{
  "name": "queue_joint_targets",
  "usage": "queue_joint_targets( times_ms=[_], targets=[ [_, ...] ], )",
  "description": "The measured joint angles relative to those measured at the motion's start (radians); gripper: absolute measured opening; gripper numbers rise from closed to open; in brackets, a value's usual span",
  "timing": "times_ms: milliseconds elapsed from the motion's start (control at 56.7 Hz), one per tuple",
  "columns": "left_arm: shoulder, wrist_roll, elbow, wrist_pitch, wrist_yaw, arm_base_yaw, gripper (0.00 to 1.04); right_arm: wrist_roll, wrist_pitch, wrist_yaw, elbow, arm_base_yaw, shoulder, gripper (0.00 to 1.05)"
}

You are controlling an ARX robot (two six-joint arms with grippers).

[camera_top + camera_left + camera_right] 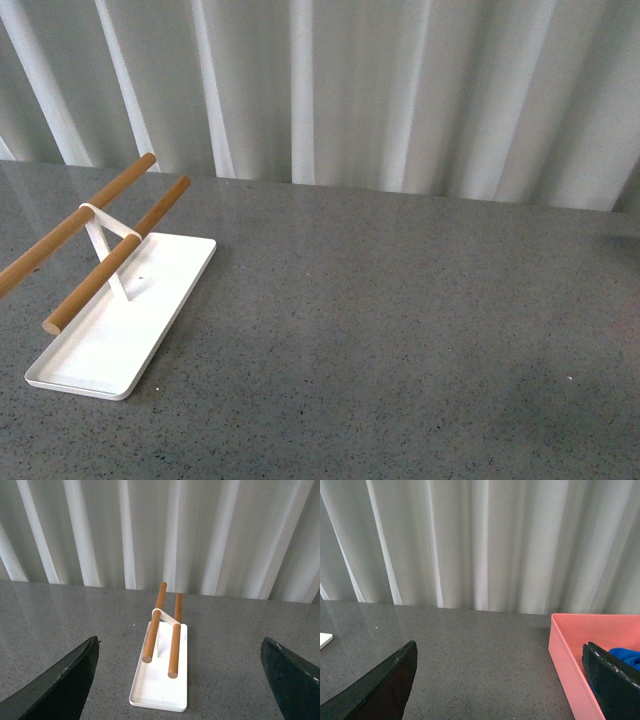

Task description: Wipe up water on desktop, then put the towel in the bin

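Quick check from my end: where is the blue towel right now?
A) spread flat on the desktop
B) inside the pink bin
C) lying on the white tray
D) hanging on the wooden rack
B: the right wrist view shows the towel inside the pink bin, partly hidden behind a gripper finger.

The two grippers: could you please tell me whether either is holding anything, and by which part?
Nothing is held. The left gripper and the right gripper are both open and empty; the blue towel lies in the pink bin.

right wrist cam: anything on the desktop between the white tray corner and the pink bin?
Nothing. In the right wrist view the desktop is bare between the tray corner and the pink bin, which holds the towel.
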Motion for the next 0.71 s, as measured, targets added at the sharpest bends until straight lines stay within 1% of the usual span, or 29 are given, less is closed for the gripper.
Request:
queue_joint_targets(
  times_ms=[706],
  targets=[
    [0.000, 0.000, 0.000, 0.000, 0.000, 0.000, 0.98, 0.000, 0.000, 0.000, 0.000, 0.000, 0.000, 0.98]
  ],
)
